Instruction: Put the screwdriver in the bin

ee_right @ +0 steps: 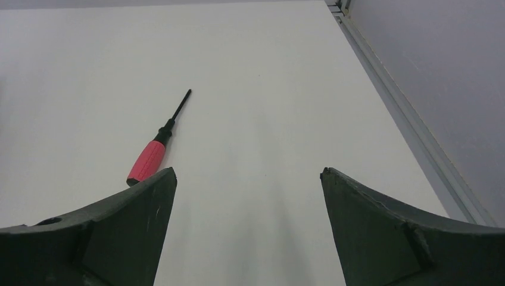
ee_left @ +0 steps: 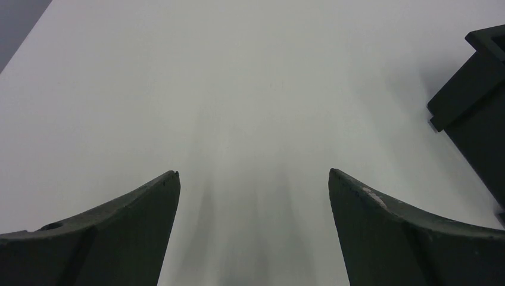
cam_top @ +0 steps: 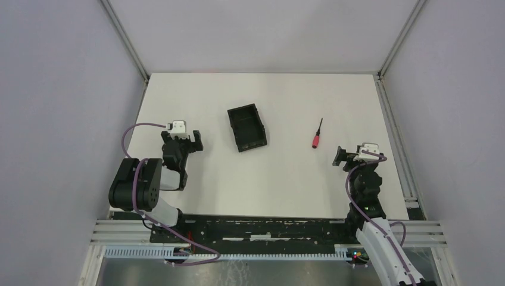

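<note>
While the right gripper (ee_right: 247,173) hangs low over the table (cam_top: 286,179) with its jaws spread wide and nothing between them, the screwdriver (ee_right: 156,145) lies flat just ahead of it and to its left, outside the gap. The red handle is nearest and the black shaft points away. Farther left, well apart from the tool, sits the bin (cam_top: 243,109), close to the right side of the left gripper (ee_left: 253,173), which is also wide open and empty.

Closing from here would likely catch only air. Coming down off-centre, a finger could nudge the slim tool and roll it aside. Pinched at the handle's end, it may swing — and over so small a bin with low walls, a tilted release could leave it lying across the rim.
</note>
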Available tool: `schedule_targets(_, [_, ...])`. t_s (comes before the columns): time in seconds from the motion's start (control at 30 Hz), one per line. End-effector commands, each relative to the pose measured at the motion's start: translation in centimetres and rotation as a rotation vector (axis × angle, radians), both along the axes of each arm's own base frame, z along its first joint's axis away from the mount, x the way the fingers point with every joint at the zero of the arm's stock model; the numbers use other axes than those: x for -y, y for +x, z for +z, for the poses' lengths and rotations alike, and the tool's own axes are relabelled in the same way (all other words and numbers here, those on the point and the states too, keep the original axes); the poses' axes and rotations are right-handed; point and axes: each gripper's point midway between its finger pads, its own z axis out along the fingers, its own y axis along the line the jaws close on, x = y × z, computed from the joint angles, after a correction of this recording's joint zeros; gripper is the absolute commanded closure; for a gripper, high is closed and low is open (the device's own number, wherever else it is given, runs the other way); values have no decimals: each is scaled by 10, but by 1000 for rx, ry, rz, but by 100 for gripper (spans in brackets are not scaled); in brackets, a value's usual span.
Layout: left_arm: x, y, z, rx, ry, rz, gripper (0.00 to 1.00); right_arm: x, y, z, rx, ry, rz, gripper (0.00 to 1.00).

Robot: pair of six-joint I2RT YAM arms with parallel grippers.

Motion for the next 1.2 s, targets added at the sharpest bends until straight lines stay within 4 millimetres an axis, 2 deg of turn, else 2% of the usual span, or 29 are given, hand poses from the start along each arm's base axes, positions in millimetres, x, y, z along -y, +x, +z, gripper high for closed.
schedule_targets(0.0, [1, 4, 15, 51, -34, 2, 0, 3, -2, -10, -43, 40, -29, 2])
schedule_targets(0.13, [1, 4, 14, 49, -34, 2, 0, 1, 16, 51, -104, 53, -44, 2])
schedule_targets(0.3, [0, 4, 14, 49, -34, 3, 0, -7, 49, 127, -375, 47, -47, 2])
schedule_targets(0.33, [1, 4, 14, 50, -34, 3, 0, -11, 56, 131, -455, 43, -36, 2])
schedule_targets(0.37, [1, 4, 14, 50, -34, 3, 0, -16, 64, 147, -485, 46, -22, 2])
schedule_targets(0.4, [1, 4, 15, 50, -34, 2, 0, -22, 74, 155, -531, 44, 7, 2])
schedule_targets(0.47, [0, 4, 14, 50, -34, 3, 0, -29, 92, 155, -602, 36, 35, 2])
schedule_targets(0.53, [1, 4, 14, 49, -34, 3, 0, -31, 110, 141, -650, 47, 38, 2])
schedule_targets(0.6, [1, 4, 14, 49, -34, 3, 0, -34, 122, 110, -716, 87, 39, 5])
schedule_targets(0.73, [1, 4, 14, 49, -34, 2, 0, -61, 140, 33, -860, 192, 130, 20])
schedule_targets(0.8, [1, 4, 14, 49, -34, 2, 0, -65, 144, 7, -904, 202, 126, 21])
schedule_targets(1.03, [1, 4, 14, 49, -34, 1, 0, -79, 133, -63, -1029, 176, 127, 21])
schedule_targets(1.17, [1, 4, 14, 50, -34, 2, 0, -90, 130, -91, -1078, 159, 136, 22])
